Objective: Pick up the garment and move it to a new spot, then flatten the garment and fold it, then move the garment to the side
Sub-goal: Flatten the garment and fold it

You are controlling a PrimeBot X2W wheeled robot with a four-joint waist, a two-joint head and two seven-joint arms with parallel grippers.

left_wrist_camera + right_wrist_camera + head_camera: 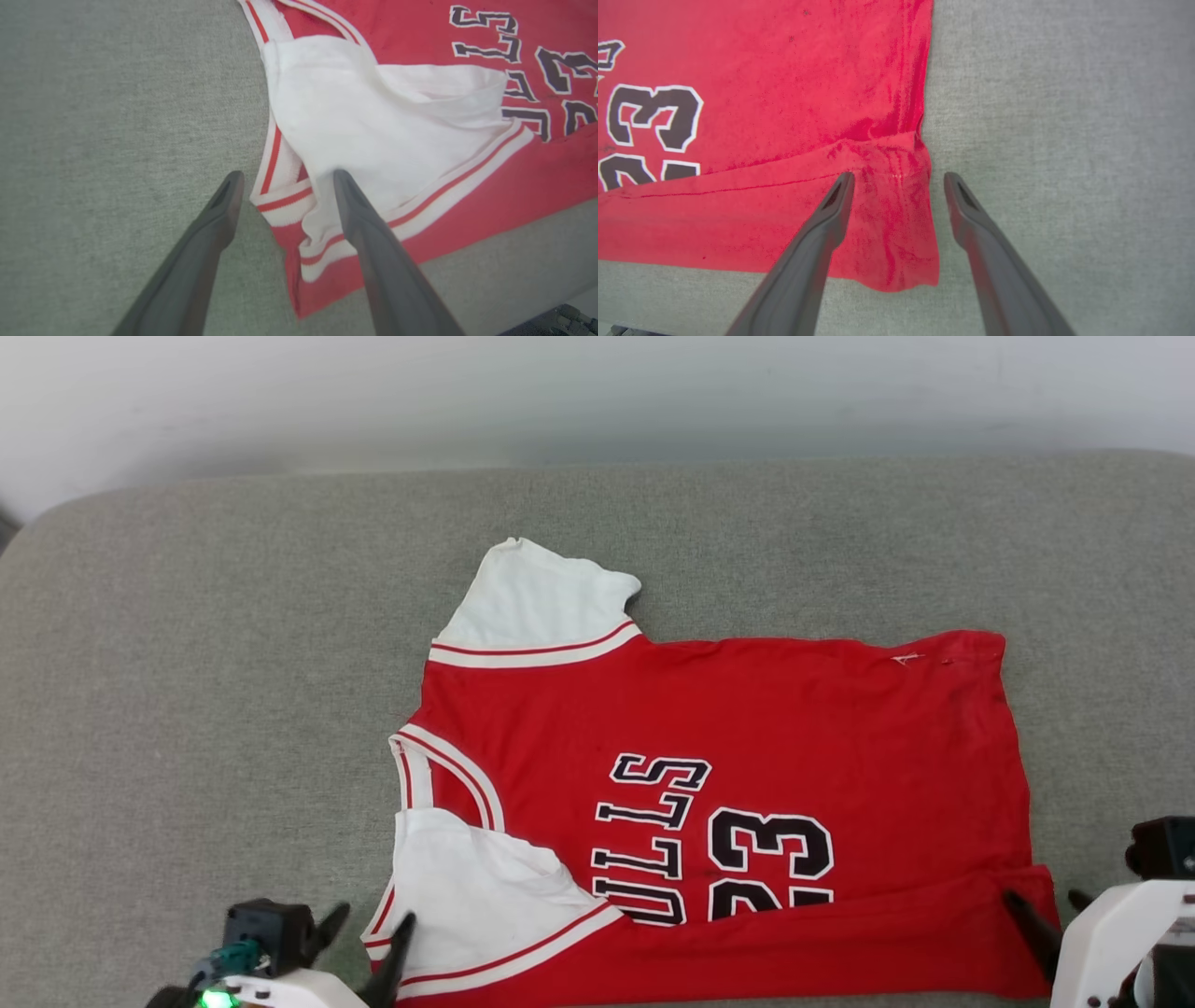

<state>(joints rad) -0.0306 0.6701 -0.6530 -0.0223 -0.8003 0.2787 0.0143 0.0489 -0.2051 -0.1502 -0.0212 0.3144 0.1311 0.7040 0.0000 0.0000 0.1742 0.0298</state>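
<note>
The garment (747, 709), a red jersey with white sleeves and a black "BULLS 23" print, lies flat with its collar to the left and its hem to the right. Its near long edge is folded up over the lower part of the print, and the near white sleeve (397, 116) lies on top of the red front. My left gripper (373, 915) is open, its fingers either side of the striped sleeve trim (287, 175). At the near hem corner, my right gripper (1044, 898) is open, one finger over the red fold (784, 93) and one over bare cushion (899, 176).
The garment rests on a wide grey fabric cushion (187, 663) with bare fabric to the left, right and beyond it. A pale wall (560, 392) rises behind. The cushion's front edge (560, 298) runs close under both grippers.
</note>
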